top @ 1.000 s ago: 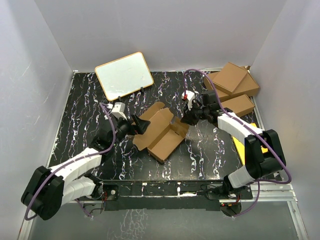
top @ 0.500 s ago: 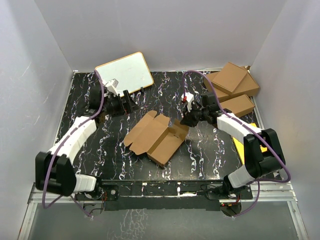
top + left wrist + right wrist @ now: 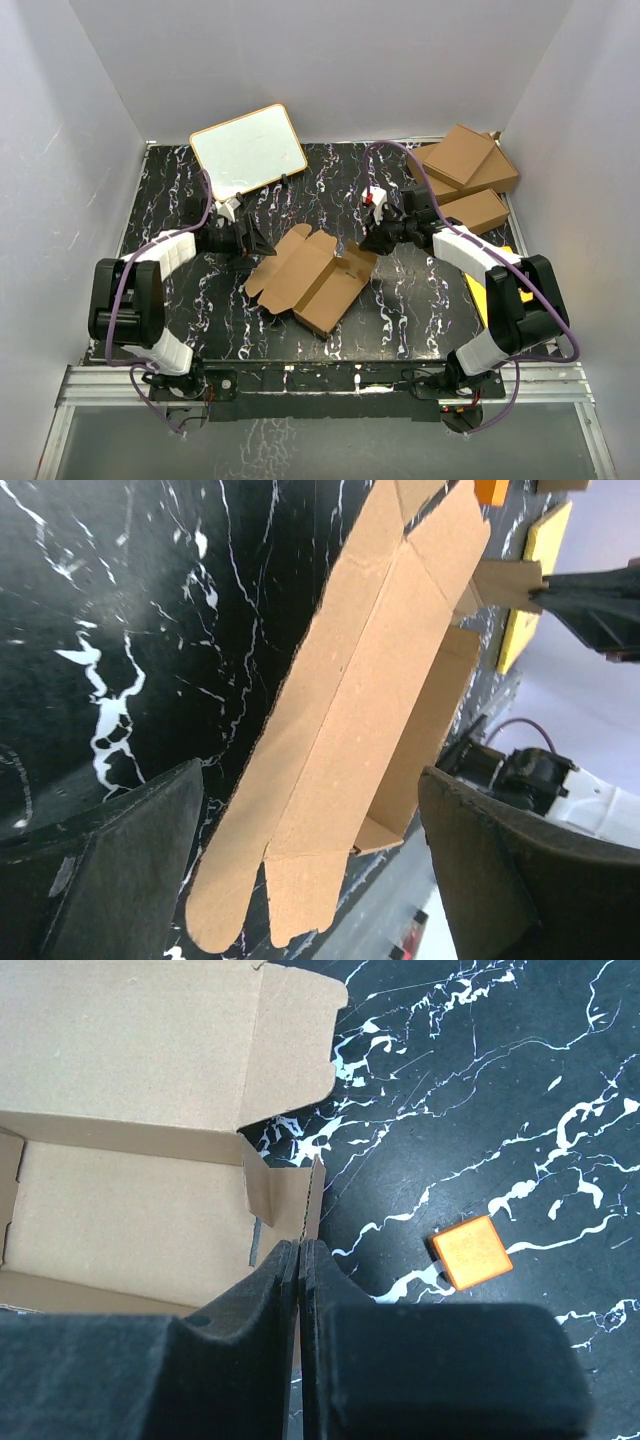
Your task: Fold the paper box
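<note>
The paper box (image 3: pixel 310 275) lies part-folded in the middle of the black marbled table, its lid panel flat at the left and its open tray at the right. My left gripper (image 3: pixel 255 240) is open at the box's left edge. In the left wrist view the box's (image 3: pixel 370 680) rounded end tabs show between the wide-apart fingers (image 3: pixel 100 870), untouched by the left gripper (image 3: pixel 310 880). My right gripper (image 3: pixel 372 240) is shut on the box's small side flap at the right end. The right wrist view shows that flap (image 3: pixel 290 1200) running into the closed right gripper (image 3: pixel 300 1260).
A whiteboard (image 3: pixel 248 150) leans at the back left. Three larger brown cartons (image 3: pixel 465 165) are stacked at the back right. A yellow sheet (image 3: pixel 490 290) lies by the right arm. A small orange square (image 3: pixel 470 1251) rests on the table right of the box.
My left arm swung away toward the back left, then came back to the box's left edge. The box's left panel has dropped flat and the box sits slightly further left. The right gripper has kept its hold.
</note>
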Robot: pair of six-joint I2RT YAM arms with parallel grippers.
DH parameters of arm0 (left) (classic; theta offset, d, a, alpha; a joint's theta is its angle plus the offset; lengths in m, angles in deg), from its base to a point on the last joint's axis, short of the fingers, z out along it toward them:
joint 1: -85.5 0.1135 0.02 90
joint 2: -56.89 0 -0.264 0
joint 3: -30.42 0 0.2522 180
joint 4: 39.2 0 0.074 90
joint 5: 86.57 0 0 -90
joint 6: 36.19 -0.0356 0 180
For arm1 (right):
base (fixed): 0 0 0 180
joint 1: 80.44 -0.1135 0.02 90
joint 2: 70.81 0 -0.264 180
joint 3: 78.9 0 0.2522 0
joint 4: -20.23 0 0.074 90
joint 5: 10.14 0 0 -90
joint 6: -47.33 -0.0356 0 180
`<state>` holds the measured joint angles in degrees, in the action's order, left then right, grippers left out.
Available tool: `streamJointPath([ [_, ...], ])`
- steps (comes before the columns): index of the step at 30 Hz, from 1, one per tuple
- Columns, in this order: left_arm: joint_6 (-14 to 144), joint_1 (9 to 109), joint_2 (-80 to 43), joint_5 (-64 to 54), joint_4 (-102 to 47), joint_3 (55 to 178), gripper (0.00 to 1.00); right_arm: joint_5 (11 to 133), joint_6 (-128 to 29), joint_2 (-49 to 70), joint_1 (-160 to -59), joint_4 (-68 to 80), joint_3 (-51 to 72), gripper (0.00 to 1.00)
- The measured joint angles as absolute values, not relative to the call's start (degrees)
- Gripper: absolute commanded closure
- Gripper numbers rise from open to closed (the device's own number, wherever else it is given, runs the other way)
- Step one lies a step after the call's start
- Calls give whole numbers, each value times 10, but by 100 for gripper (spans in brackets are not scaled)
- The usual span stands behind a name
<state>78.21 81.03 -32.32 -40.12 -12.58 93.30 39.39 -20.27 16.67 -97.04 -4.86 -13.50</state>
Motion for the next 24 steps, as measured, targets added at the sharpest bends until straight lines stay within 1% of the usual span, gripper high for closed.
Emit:
streamJointPath([
  [6, 794, 810, -364, -468, -175, 895, 23, 392, -203, 167, -970, -48, -135, 92],
  [13, 810, 810, -368, -514, -216, 859, 47, 390, -203, 167, -970, -49, -135, 92],
  [15, 814, 808, -368, -521, -226, 852, 56, 390, -203, 167, -970, -49, -135, 92],
  [17, 819, 804, -368, -527, -237, 845, 61, 389, -203, 167, -970, -49, -135, 92],
  [22, 829, 796, -369, -534, -256, 844, 86, 389, -205, 167, -970, -48, -135, 92],
  [24, 833, 794, -369, -536, -259, 844, 93, 389, -205, 167, -970, -48, -135, 92],
])
